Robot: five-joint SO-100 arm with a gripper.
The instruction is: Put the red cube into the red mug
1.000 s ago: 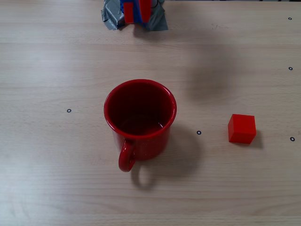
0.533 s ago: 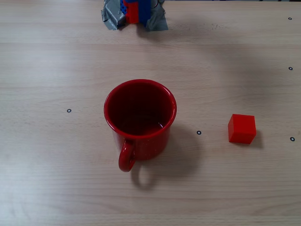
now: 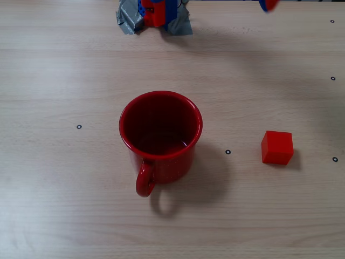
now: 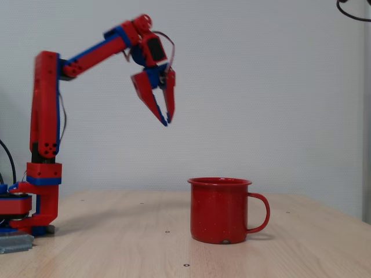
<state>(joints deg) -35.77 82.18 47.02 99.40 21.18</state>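
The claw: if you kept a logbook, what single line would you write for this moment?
claw: raised high, empty, tips nearly closed | cube: on table, right of mug in overhead view | mug: upright, empty

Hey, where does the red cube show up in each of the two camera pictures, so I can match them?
Overhead fixed view: the red cube sits on the table at the right, apart from the red mug, level with the mug's lower half.
Side fixed view: the cube is not visible.
Shared landmark: the red mug, central from above, right of centre from the side, its handle pointing right there.
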